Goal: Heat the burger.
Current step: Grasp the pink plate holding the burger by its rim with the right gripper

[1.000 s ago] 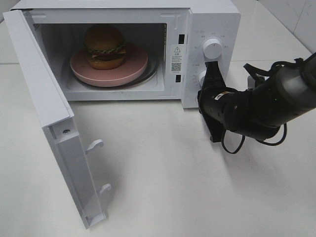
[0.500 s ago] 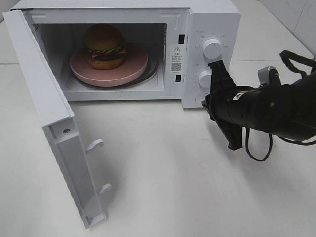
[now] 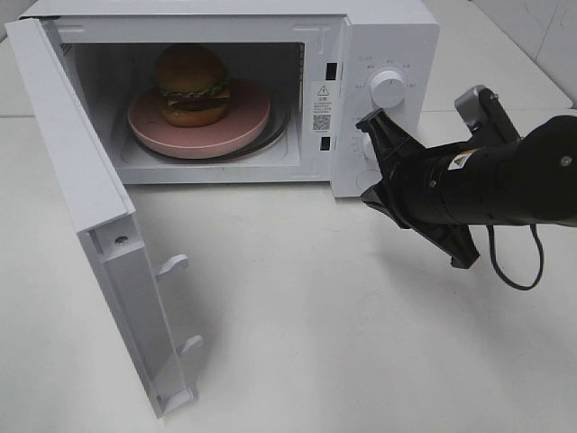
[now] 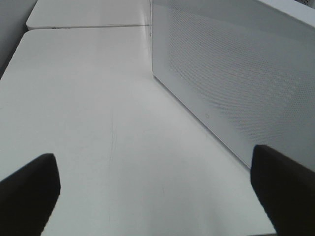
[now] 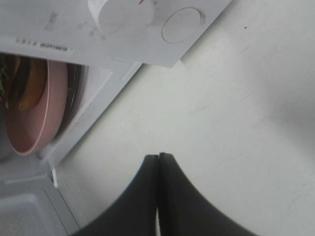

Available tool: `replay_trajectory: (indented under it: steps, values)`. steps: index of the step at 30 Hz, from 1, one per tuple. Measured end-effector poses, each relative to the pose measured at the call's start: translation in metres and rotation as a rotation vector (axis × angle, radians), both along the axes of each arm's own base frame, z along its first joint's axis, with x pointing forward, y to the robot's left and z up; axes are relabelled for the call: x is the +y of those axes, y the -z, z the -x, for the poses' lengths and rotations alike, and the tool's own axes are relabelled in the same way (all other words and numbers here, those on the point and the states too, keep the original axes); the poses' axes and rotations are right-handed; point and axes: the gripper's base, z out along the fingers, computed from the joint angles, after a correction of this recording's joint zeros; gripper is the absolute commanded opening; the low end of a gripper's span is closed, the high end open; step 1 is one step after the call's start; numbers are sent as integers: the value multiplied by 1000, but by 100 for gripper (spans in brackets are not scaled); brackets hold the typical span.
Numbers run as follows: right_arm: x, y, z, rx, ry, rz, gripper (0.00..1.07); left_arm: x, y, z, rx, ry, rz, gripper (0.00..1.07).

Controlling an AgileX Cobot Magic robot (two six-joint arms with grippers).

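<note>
The burger (image 3: 191, 86) sits on a round pink plate (image 3: 239, 131) inside the white microwave (image 3: 388, 36), whose door (image 3: 81, 171) hangs wide open to the left. My right gripper (image 3: 367, 192) hovers shut and empty just in front of the microwave's control panel, below the lower knob (image 3: 368, 144). The right wrist view has the shut fingertips (image 5: 158, 162) over bare table, with the burger's edge (image 5: 22, 83) and the plate (image 5: 37, 118) off to one side. In the left wrist view my left gripper (image 4: 152, 157) is open and empty beside the door's outer face (image 4: 231, 83).
The upper knob (image 3: 388, 87) and a round button (image 5: 182, 22) sit on the control panel. The open door sticks out over the table (image 3: 306, 325) at the left. A second table (image 4: 88, 17) adjoins behind.
The right arm has rolled and swung its gripper body away from the lower knob, and the forearm now lies more level to the right. Burger, plate and door have not moved.
</note>
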Motion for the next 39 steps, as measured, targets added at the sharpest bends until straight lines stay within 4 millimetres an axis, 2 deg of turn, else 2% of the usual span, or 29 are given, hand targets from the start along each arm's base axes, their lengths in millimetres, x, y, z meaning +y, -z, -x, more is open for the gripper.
replay_trajectory:
  steps: [9, 14, 18, 23, 24, 25, 26, 28, 29, 30, 32, 33, 34, 38, 39]
  values:
    - [-2, -20, 24, -6, -369, 229, 2, 0, 0, 0, 0, 0, 0, 105]
    - [-4, -28, 33, -24, -489, 301, 3, 0, 0, 0, 0, 0, 0, 105]
    - [-7, -35, 44, -46, -652, 405, 5, 0, 0, 0, 0, 0, 0, 105]
    - [-9, -34, 52, -25, -789, 474, 6, 0, 0, 0, 0, 0, 0, 105]
    - [-9, -33, 56, -10, -884, 514, 6, 0, 0, 0, 0, 0, 0, 105]
    - [-9, -33, 56, -10, -884, 514, 6, 0, 0, 0, 0, 0, 0, 105]
    - [-9, -34, 59, -11, -987, 556, 6, 0, 0, 0, 0, 0, 0, 105]
    - [-9, -34, 59, -17, -1032, 579, 7, 0, 0, 0, 0, 0, 0, 105]
    - [-10, -36, 61, -39, -1145, 636, 7, 0, 0, 0, 0, 0, 0, 105]
    - [-10, -36, 61, -39, -1145, 636, 7, 0, 0, 0, 0, 0, 0, 105]
    - [-11, -37, 62, -76, -1299, 718, 8, 0, 0, 0, 0, 0, 0, 105]
    - [-11, -37, 62, -76, -1299, 718, 8, 0, 0, 0, 0, 0, 0, 105]
    - [-12, -37, 64, -101, -1401, 767, 8, 0, 0, 0, 0, 0, 0, 105]
    - [-12, -38, 64, -150, -1508, 819, 8, 0, 0, 0, 0, 0, 0, 105]
    - [-12, -38, 65, -190, -1586, 857, 9, 0, 0, 0, 0, 0, 0, 105]
